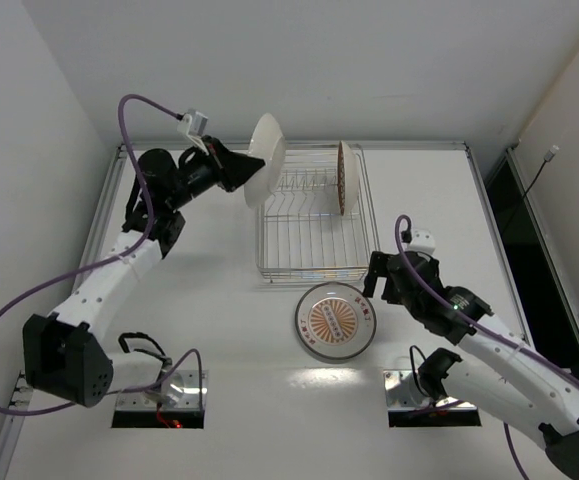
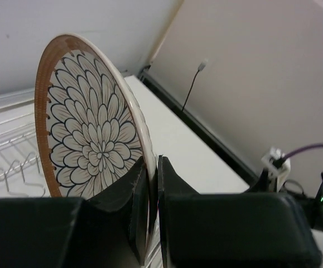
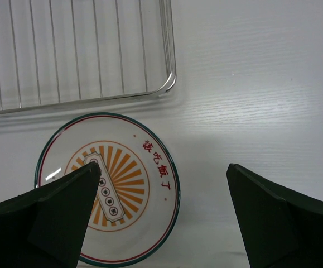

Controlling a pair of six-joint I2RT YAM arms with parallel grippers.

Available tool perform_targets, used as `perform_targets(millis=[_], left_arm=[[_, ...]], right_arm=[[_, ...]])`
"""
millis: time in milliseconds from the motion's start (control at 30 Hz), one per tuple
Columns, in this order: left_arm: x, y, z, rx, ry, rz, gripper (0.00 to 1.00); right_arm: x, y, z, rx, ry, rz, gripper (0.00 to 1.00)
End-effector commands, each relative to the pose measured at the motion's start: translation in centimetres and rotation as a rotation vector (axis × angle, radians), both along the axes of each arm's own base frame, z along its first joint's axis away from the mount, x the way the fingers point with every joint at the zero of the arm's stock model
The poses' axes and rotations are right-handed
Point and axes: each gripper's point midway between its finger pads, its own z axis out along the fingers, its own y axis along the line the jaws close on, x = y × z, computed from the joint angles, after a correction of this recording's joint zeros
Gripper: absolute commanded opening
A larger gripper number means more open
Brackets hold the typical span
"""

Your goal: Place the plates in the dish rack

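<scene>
Left gripper [image 2: 153, 167] pinches an upright brown-rimmed, flower-patterned plate [image 2: 88, 139].

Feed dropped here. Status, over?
Left jaws shut on flower plate, at dish rack's left edge. Right jaws open over sunburst plate. Third plate racked. Path clear.

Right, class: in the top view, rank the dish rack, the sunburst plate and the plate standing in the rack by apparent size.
Largest: dish rack.
Next: sunburst plate.
Smallest-looking: plate standing in the rack, but it shows nearly edge-on, so its true size is unsure.
</scene>
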Motion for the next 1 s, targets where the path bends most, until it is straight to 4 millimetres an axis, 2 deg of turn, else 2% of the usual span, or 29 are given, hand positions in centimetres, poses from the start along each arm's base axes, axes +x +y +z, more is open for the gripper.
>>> perform_targets(millis=[0, 67, 133, 200, 233, 333, 400, 500, 567, 667, 767, 833, 933, 967], left_arm=[[-0.5, 0.2, 10.2, -0.239, -0.297, -0.080, 0.00], [1.0, 0.0, 10.0, -0.300, -0.244, -0.056, 0.00], [2.9, -0.5, 8.7, -0.342, -0.185, -0.035, 0.00], [3.5, -1.1, 8.9, -0.403, -0.185, -0.032, 0.00], [4.5, -1.5, 7.4, -0.433, -0.127, -0.046, 0.00], [4.8, -3.0, 7.4, -0.493, -0.124, -0.091, 0.00], [6.0, -4.9, 5.9, -0.492, -0.085, -0.105, 0.00], [6.3, -6.6, 5.6, -0.506, -0.068, -0.113, 0.00], [7.0, -7.6, 4.7, -0.513, -0.043, -0.105, 0.00], [7.8, -8.9, 3.7, -0.518, -0.020, -0.101, 0.00], [7.8, -9.8, 4.4, -0.537, -0.032, -0.108, 0.00], [9.0, -10.7, 3.4, -0.509, -0.008, -0.077, 0.00], [9.2, -11.7, 3.7, -0.504, -0.020, -0.060, 0.00], [9.9, -11.7, 3.5, -0.510, -0.012, -0.036, 0.00]], right_arm=[[0.5, 0.1, 0.1, 0.011, -0.029, -0.005, 0.96], [0.5, 0.1, -0.4, -0.003, -0.023, 0.002, 0.96], [0.6, 0.3, -0.5, -0.012, -0.021, 0.022, 0.96], [0.5, 0.4, -0.5, -0.016, -0.017, 0.038, 0.96], [0.5, 0.4, -0.5, -0.023, -0.018, 0.043, 0.96], [0.5, 0.3, -0.1, -0.021, -0.035, 0.051, 0.96], [0.6, 0.1, 0.1, -0.025, -0.043, 0.049, 0.96], [0.4, 0.1, 0.1, -0.027, -0.040, 0.061, 0.96], [0.2, -0.1, 0.2, -0.026, -0.042, 0.061, 0.96], [0.2, -0.1, 0.4, -0.020, -0.050, 0.061, 0.96], [-0.1, -0.1, 0.1, -0.019, -0.041, 0.068, 0.96], [-0.2, -0.2, 0.1, -0.019, -0.041, 0.068, 0.96], [-0.4, -0.2, -0.1, -0.013, -0.038, 0.076, 0.96], [-0.5, 0.0, -0.1, -0.008, -0.034, 0.083, 0.96]])
